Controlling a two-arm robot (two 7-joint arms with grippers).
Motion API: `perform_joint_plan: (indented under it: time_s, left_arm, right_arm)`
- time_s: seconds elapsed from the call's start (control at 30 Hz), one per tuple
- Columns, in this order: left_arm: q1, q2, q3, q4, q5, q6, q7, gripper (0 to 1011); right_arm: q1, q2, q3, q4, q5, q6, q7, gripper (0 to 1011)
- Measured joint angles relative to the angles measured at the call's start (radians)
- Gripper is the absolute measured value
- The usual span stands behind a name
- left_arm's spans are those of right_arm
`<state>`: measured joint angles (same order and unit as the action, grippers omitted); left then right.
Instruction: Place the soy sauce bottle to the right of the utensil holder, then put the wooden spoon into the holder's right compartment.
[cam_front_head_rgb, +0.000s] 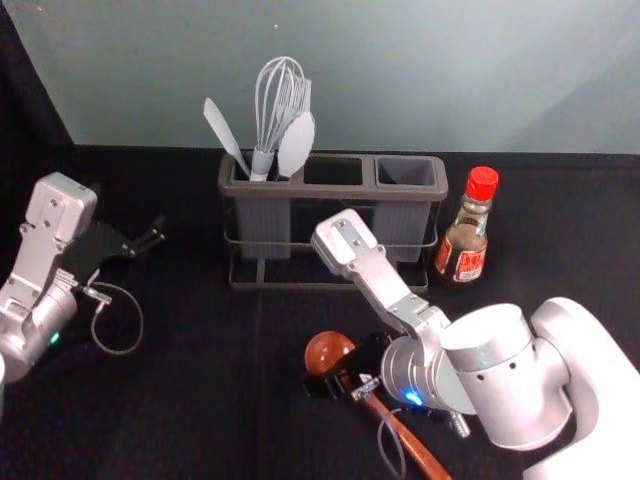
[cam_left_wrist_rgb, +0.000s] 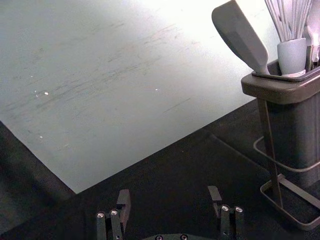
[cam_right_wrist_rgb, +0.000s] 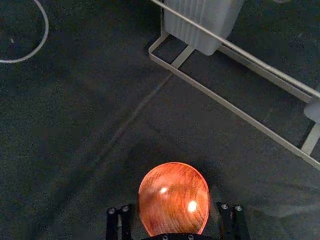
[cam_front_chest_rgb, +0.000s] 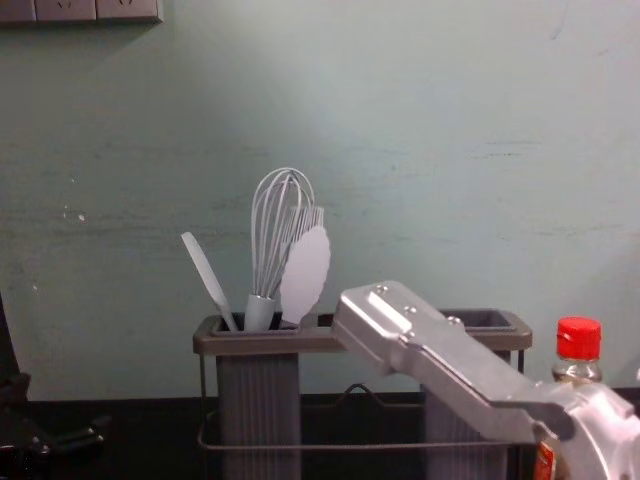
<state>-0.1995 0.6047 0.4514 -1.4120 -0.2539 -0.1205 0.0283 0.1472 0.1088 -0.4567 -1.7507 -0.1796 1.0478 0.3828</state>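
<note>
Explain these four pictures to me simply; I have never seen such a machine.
This is a robot with two arms, each ending in a gripper. One picture looks down from its head, one forward from its chest, and two come from its wrists.

On the black cloth stands a utensil holder, with a whisk and other pale utensils in its left compartment. To its right stands a soy sauce bottle. In front of it is a wooden spoon.

The right gripper is at the spoon, its fingers closed on it from either side, so it is gripped. The left gripper, off to the left, is open and holds nothing.
</note>
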Motion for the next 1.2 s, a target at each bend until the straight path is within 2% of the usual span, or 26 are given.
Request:
perform_joint_plan:
  time_s: [0.2,0.4,0.53,0.67,0.8,0.93,1.03,1.2]
  left_arm:
    - [0.000,0.000,0.000,0.000,0.000,0.000,0.000,1011]
    - [0.000,0.000,0.000,0.000,0.000,0.000,0.000,1011]
    - [0.000,0.000,0.000,0.000,0.000,0.000,0.000,1011]
    - [0.000,0.000,0.000,0.000,0.000,0.000,0.000,1011]
    - [0.000,0.000,0.000,0.000,0.000,0.000,0.000,1011]
    - [0.000,0.000,0.000,0.000,0.000,0.000,0.000,1011]
    - [0.000,0.000,0.000,0.000,0.000,0.000,0.000,1011]
    - [0.000,0.000,0.000,0.000,0.000,0.000,0.000,1011]
  right_arm:
    - [-0.013,0.011,0.020,-0.048,-0.009,0.003,0.012,837]
    - [-0.038,0.037,0.047,-0.115,-0.012,0.001,0.035,837]
    - [-0.072,0.065,0.078,-0.176,-0.008,-0.025,0.056,837]
    - [-0.123,0.080,0.121,-0.230,0.003,-0.096,0.064,837]
    - [-0.188,0.090,0.175,-0.283,0.019,-0.200,0.065,837]
    - [-0.229,0.100,0.206,-0.313,0.032,-0.275,0.061,837]
    - [-0.280,0.110,0.242,-0.339,0.054,-0.375,0.041,837]
    - [-0.336,0.118,0.283,-0.359,0.084,-0.503,0.014,837]
